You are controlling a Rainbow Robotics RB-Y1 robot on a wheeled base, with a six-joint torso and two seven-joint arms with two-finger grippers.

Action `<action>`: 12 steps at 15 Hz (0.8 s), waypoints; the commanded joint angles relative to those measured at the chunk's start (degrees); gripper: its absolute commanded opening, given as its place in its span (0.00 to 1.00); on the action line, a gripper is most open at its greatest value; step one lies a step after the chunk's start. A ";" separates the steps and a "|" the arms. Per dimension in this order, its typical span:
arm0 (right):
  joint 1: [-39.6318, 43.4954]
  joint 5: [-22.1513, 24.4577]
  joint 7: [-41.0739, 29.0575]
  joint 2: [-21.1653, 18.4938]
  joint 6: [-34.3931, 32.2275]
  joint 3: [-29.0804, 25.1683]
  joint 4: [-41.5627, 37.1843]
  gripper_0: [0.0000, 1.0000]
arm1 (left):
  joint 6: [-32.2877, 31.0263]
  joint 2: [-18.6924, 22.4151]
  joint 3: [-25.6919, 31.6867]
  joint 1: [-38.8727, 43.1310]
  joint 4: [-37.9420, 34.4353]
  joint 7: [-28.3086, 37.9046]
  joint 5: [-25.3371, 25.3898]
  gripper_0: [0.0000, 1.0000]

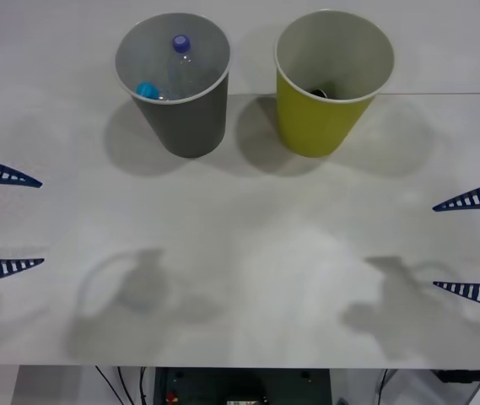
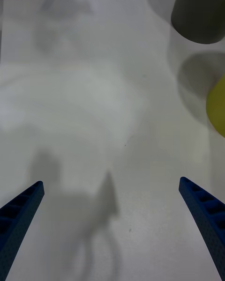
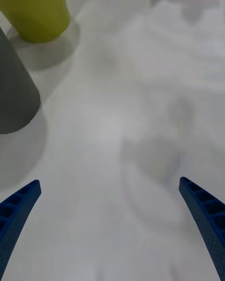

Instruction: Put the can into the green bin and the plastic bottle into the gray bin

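So right now both bins are sitting upright toward the far side of the white desk (image 1: 240, 278), side by side but not touching. The tall dark gray cup-shaped bin (image 1: 185, 118) is standing on the left, and the tall yellow-green cup-shaped bin (image 1: 324, 118) is standing on the right.

Looking down into the gray bin from the front view, the small clear plastic bottle with the cyan cap (image 1: 148, 90) is lying inside, cap resting near the closer wall. A second clear bottle with a purple-blue cap (image 1: 181, 46) is leaning in there too, cap up toward the far wall. Inside the green bin something dark (image 1: 320, 91) is peeking over the near rim, but I can't tell what it is.

The left gripper (image 1: 5, 221) is hanging at the left edge of the desk with its blue ribbed jaws spread wide and holding nothing. The right gripper (image 1: 474, 245) is doing the same at the right edge, jaws wide apart and gripping nothing. Both are sitting well apart from the bins, with just bare desk and their shadows between them.
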 commanded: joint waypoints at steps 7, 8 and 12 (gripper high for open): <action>0.00 0.00 0.00 0.00 0.00 0.00 0.00 1.00 | -2.62 -6.43 1.22 5.22 -0.17 -9.15 -0.70 1.00; 0.00 0.00 0.00 0.00 0.00 0.00 0.00 1.00 | -2.62 -6.43 1.22 5.13 -0.17 -9.15 -0.44 1.00; 0.00 0.00 0.00 0.00 0.00 0.00 0.00 1.00 | -2.71 -6.43 1.14 5.13 -0.17 -9.41 0.18 1.00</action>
